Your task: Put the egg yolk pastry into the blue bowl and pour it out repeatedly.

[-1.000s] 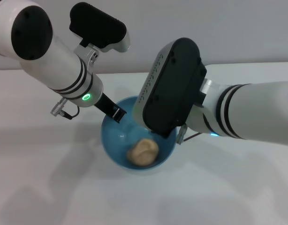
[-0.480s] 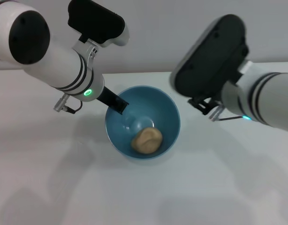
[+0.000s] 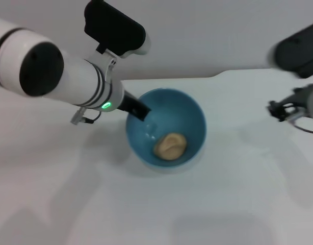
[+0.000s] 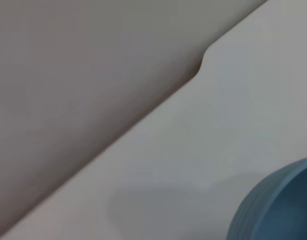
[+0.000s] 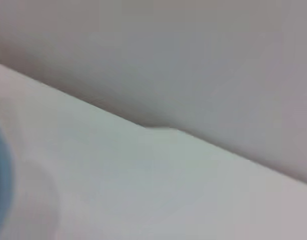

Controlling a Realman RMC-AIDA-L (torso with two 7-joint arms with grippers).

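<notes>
White table (image 3: 95, 204) (notched edge) before grey wall (image 3: 207, 35).

Even, soft overhead light; faint arm shadows on the counter (image 3: 70, 204), lower left. Right arm (image 3: 299, 51) motion-blurred at right edge. Both wrist views soft, unfocused.

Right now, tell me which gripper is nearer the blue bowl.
Left. The left gripper is at the blue bowl on its left rim; the right gripper is off to the bowl's right, well clear.
</notes>
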